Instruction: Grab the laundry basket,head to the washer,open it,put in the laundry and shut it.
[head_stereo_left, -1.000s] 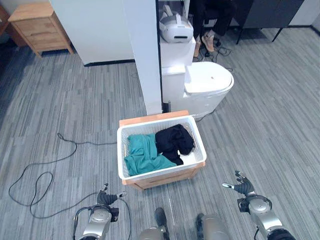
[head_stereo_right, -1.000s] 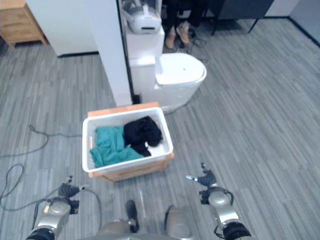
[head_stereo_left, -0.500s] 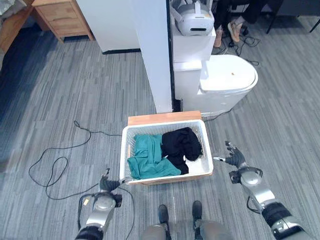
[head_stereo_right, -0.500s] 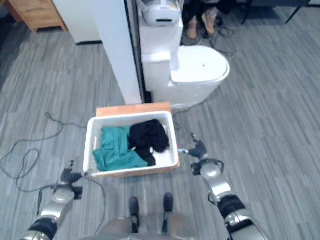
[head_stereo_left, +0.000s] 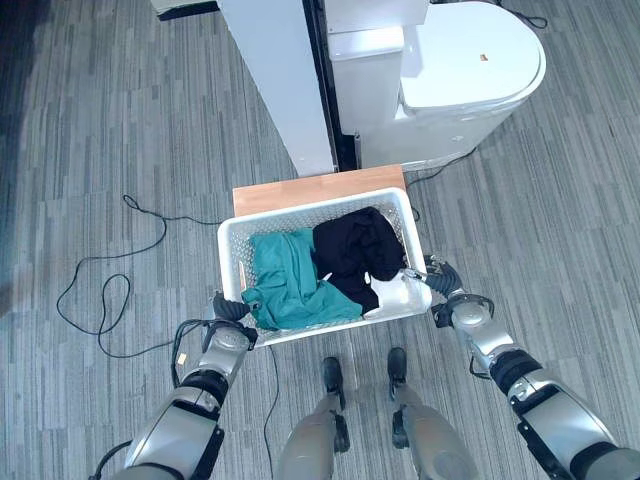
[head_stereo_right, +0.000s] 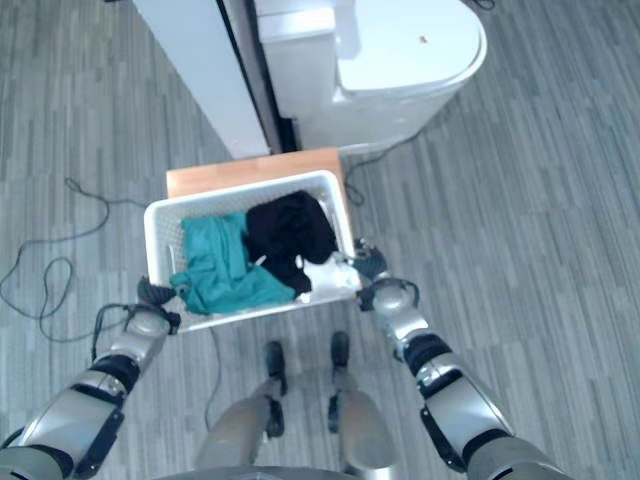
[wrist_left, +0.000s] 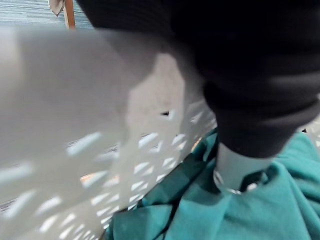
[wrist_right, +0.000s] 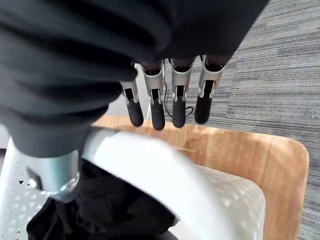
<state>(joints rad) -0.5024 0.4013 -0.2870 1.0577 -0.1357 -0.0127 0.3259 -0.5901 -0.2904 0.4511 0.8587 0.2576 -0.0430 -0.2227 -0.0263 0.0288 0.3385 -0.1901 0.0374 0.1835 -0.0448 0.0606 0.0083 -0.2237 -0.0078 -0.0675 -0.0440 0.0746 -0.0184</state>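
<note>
The white laundry basket (head_stereo_left: 227, 262) sits on a low wooden stand (head_stereo_left: 320, 188) right in front of me. Inside it a teal garment (head_stereo_left: 285, 285) lies beside a black garment (head_stereo_left: 355, 245). My right hand (head_stereo_left: 447, 290) is at the basket's right rim (wrist_right: 145, 165). Its straight fingers (wrist_right: 179, 95) hang outside the rim and its thumb (wrist_right: 55, 175) is inside, by the black cloth. My left hand (head_stereo_left: 228, 312) is at the basket's front left corner. Past that hand, the left wrist view shows the perforated wall (wrist_left: 75, 150) and the teal cloth (wrist_left: 240, 215).
A white toilet-shaped fixture (head_stereo_left: 470, 70) stands just beyond the basket, next to a white upright panel (head_stereo_left: 280, 80). Grey striped carpet (head_stereo_left: 560, 220) lies open to the left and right of the basket.
The camera has come closer and looks further down. Both hands have moved in to the basket, the right to its right rim, the left to its front left corner.
</note>
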